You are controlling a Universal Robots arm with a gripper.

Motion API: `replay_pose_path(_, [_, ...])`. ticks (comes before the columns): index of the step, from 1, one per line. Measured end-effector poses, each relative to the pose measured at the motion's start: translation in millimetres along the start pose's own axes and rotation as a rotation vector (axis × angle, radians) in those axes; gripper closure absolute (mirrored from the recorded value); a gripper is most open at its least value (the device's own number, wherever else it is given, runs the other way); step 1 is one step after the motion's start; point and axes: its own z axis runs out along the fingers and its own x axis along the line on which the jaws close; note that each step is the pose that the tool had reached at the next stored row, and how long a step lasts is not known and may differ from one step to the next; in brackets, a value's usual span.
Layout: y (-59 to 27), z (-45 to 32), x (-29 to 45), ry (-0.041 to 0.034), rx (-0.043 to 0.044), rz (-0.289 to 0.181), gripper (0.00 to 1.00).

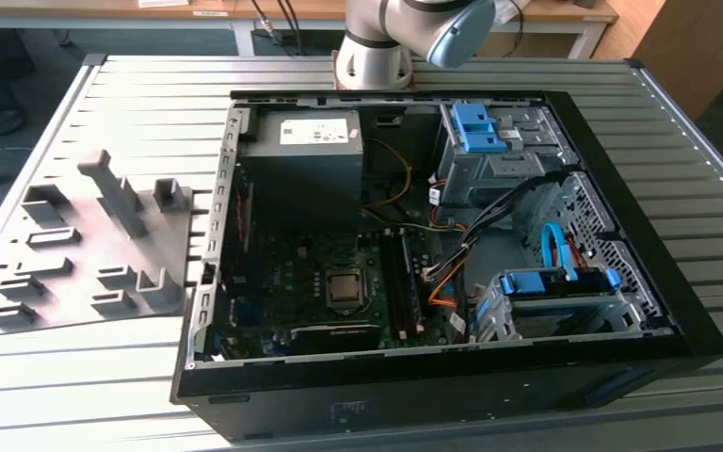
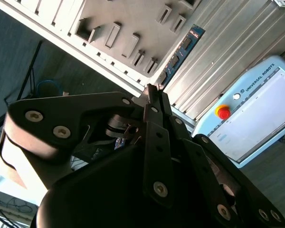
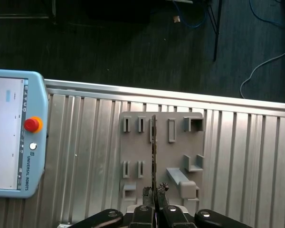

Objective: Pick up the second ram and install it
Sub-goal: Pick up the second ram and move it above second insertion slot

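Note:
My gripper is shut on the second ram, a thin stick seen edge-on in the first wrist view, reaching out from the fingertips. In the second wrist view the gripper pinches one end of the ram, whose bluish board with black chips runs away from the fingers. The stick hangs well above the grey holder tray, clear of its blocks. In the exterior view the open computer case lies on the table, with the memory slots on the motherboard beside the processor socket.
The grey holder tray lies on the slatted metal table at the exterior view's left of the case. A teach pendant with a red button rests on the table edge near the tray. The arm's base stands behind the case. Cables and drive cages fill the case's right side.

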Motion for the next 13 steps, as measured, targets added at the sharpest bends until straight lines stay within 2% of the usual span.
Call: replay_pose_path(13, [0.4,-17.0,-0.7,0.0,0.0,0.0,0.86])
